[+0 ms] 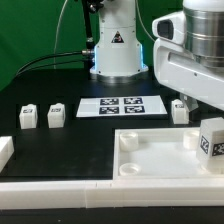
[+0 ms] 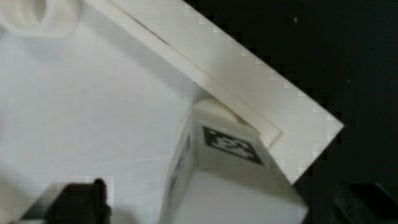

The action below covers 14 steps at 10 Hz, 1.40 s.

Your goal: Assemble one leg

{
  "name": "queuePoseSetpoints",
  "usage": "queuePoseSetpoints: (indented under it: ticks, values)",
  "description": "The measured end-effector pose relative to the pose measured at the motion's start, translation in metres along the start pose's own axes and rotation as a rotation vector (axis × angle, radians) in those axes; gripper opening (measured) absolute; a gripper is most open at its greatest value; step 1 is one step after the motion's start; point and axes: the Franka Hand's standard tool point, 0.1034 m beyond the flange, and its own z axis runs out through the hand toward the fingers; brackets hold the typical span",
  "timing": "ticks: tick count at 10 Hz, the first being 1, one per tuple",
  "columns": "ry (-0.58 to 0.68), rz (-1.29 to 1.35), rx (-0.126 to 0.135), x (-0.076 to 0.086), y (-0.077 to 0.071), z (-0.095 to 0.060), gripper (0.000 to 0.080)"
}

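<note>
A leg (image 1: 210, 138), a white block with a square marker, stands at a corner of the large white panel (image 1: 160, 158) at the exterior view's right, right under my hand. In the wrist view the leg (image 2: 228, 150) lies between the fingers of my gripper (image 2: 205, 208). One dark finger (image 2: 75, 205) shows with a gap between it and the leg, so the jaws look open. The other finger is lost against the dark table. Three more legs stand on the table: two (image 1: 28, 117) (image 1: 56, 113) at the exterior view's left and one (image 1: 179, 111) behind the panel.
The marker board (image 1: 122, 106) lies flat at the middle of the black table, before the robot base (image 1: 115, 50). A white rail (image 1: 60, 190) runs along the near edge, and a white block (image 1: 5, 150) sits at the exterior view's left.
</note>
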Motion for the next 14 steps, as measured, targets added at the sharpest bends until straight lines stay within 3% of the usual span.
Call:
queuePoseSetpoints:
  ticks: [4,7,10,12,13,14]
  values:
    - [-0.002,-0.581,-0.005,-0.0031,0.0010,0.0037,0.0649]
    - [0.008,-0.946,-0.024,-0.0019,-0.0010,0.0008,0.0649]
    - [0.008,-1.049,-0.028,-0.0017,-0.0009,0.0008,0.0649]
    - [0.008,-1.049,-0.028,-0.0016,-0.0008,0.0009,0.0391]
    - [0.008,-1.049,-0.028,-0.0016,-0.0008,0.0009,0.0391]
    - [0.010,-1.047,-0.030,0.0006,0.0006,0.0005,0.0294]
